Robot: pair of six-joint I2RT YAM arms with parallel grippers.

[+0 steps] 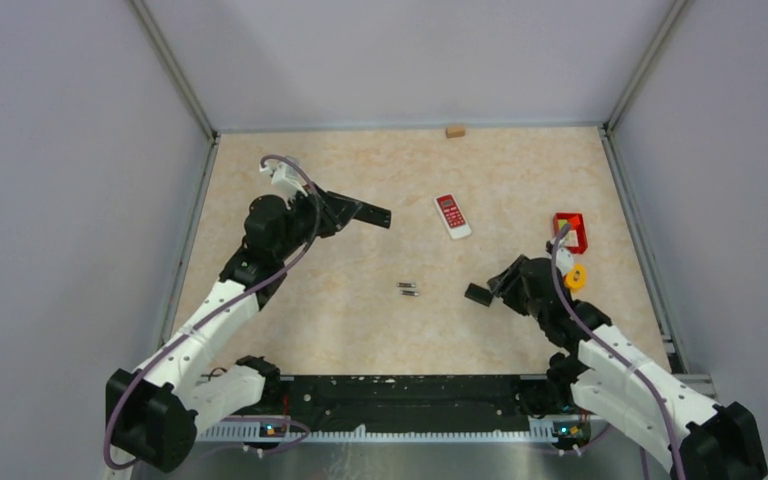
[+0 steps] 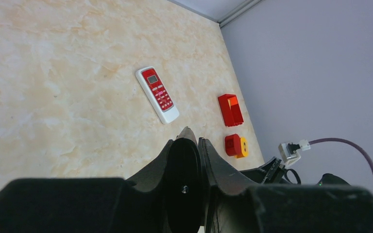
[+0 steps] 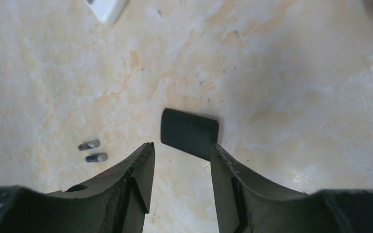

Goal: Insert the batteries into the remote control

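Observation:
The red-and-white remote control (image 1: 451,215) (image 2: 157,94) lies face up at the table's middle back; only its white corner (image 3: 108,7) shows in the right wrist view. Two batteries (image 1: 409,288), small dark cylinders (image 3: 89,144) (image 3: 96,157), lie side by side on the table in front of it. My right gripper (image 1: 495,288) (image 3: 180,145) stands open just behind a flat dark rectangular piece (image 3: 189,133) that lies on the table, apart from the fingers. My left gripper (image 1: 385,217) (image 2: 194,135) is shut, raised to the left of the remote, holding a long, flat black object.
A red box (image 1: 570,230) (image 2: 230,109) and a red-and-yellow cylinder (image 1: 574,275) (image 2: 236,145) sit at the right, close to my right arm. A small wooden block (image 1: 454,130) rests by the back wall. Grey walls enclose the table on three sides.

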